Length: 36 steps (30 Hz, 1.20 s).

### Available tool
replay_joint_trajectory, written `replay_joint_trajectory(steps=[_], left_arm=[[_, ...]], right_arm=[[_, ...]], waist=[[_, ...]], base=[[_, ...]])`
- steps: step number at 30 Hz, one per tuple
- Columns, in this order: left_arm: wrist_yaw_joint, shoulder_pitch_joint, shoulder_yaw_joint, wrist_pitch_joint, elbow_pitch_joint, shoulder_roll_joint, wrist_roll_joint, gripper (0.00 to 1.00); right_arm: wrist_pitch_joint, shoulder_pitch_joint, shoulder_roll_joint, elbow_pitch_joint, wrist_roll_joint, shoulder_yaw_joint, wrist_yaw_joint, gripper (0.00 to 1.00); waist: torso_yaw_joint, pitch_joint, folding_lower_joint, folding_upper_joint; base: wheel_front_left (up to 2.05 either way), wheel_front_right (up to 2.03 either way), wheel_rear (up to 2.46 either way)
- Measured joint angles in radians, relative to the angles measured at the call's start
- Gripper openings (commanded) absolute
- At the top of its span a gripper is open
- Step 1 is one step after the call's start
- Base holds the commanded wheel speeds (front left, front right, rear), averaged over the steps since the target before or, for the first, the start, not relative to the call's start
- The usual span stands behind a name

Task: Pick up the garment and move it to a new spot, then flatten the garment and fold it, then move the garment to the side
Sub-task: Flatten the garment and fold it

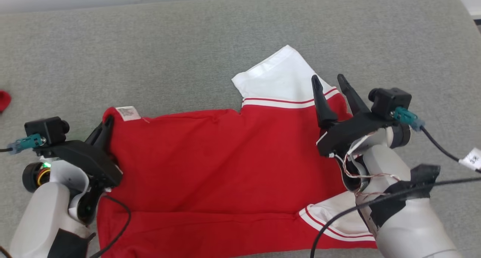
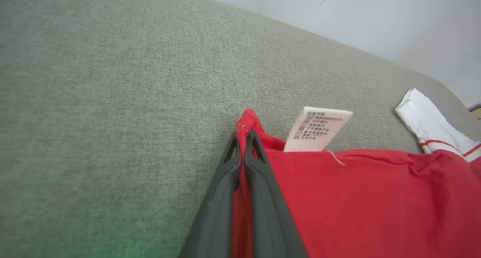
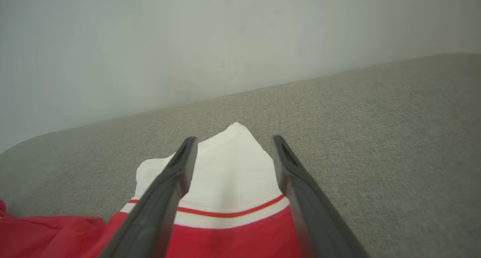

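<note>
So our left gripper [image 1: 106, 124] is pinched on a corner of the red shirt [image 1: 210, 156], spread on the grey cushion [image 1: 150, 55]. The right gripper [image 1: 328, 78] gapes empty with the white sleeve [image 1: 276, 76] at its 12 o'clock, so we'd reach there.

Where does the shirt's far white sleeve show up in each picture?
Head view: sleeve upper right of centre, by the right hand fingertips.
Left wrist view: sleeve at the far right edge, beyond the label.
Right wrist view: sleeve low centre, between the open fingers.
Shared landmark: the sleeve's thin red stripe, next to the shirt body.
</note>
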<state>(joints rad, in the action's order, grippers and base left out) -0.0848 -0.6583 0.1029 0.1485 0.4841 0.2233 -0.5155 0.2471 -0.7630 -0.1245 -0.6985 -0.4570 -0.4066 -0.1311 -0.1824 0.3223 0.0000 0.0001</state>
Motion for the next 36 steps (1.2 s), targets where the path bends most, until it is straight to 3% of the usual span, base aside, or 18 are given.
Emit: replay_joint_trajectory(steps=[7,17,30,31,33,34,36], left_arm=[[0.000,-0.003,0.028,-0.048,-0.066,-0.035,0.007,0.00],[0.034,0.029,0.078,-0.112,-0.225,-0.095,0.035,0.00],[0.047,0.038,0.131,-0.142,-0.285,-0.131,0.050,0.00],[0.047,0.038,0.132,-0.142,-0.285,-0.131,0.050,0.00],[0.047,0.036,0.133,-0.147,-0.284,-0.131,0.050,0.00],[0.047,0.035,0.135,-0.149,-0.284,-0.131,0.050,0.00],[0.047,0.033,0.134,-0.151,-0.279,-0.132,0.050,0.00]], right_arm=[[-0.057,-0.100,-0.030,-0.106,-0.005,0.003,0.000,1.00],[-0.152,-0.301,-0.071,-0.308,0.002,0.015,0.000,1.00],[-0.217,-0.461,-0.102,-0.517,0.017,0.002,0.000,1.00],[-0.223,-0.466,-0.102,-0.524,0.016,0.001,0.000,0.92],[-0.230,-0.485,-0.107,-0.536,0.016,-0.006,0.000,0.25],[-0.227,-0.492,-0.109,-0.541,0.017,-0.006,0.000,0.00],[-0.205,-0.498,-0.115,-0.547,0.024,-0.010,0.000,0.00]], waist=[[0.047,0.008,0.0000,-0.0001],[0.123,0.053,0.0000,-0.0001],[0.198,0.138,0.0001,0.0000],[0.203,0.143,0.0001,-0.0001],[0.211,0.152,0.0000,-0.0001],[0.215,0.155,0.0001,-0.0001],[0.221,0.158,0.0001,0.0000]], base=[[0.00,0.00,0.00],[0.00,0.00,0.00],[0.00,0.00,0.00],[0.00,0.00,0.00],[0.00,0.00,0.00],[0.00,0.00,0.00],[0.00,0.00,0.00]])
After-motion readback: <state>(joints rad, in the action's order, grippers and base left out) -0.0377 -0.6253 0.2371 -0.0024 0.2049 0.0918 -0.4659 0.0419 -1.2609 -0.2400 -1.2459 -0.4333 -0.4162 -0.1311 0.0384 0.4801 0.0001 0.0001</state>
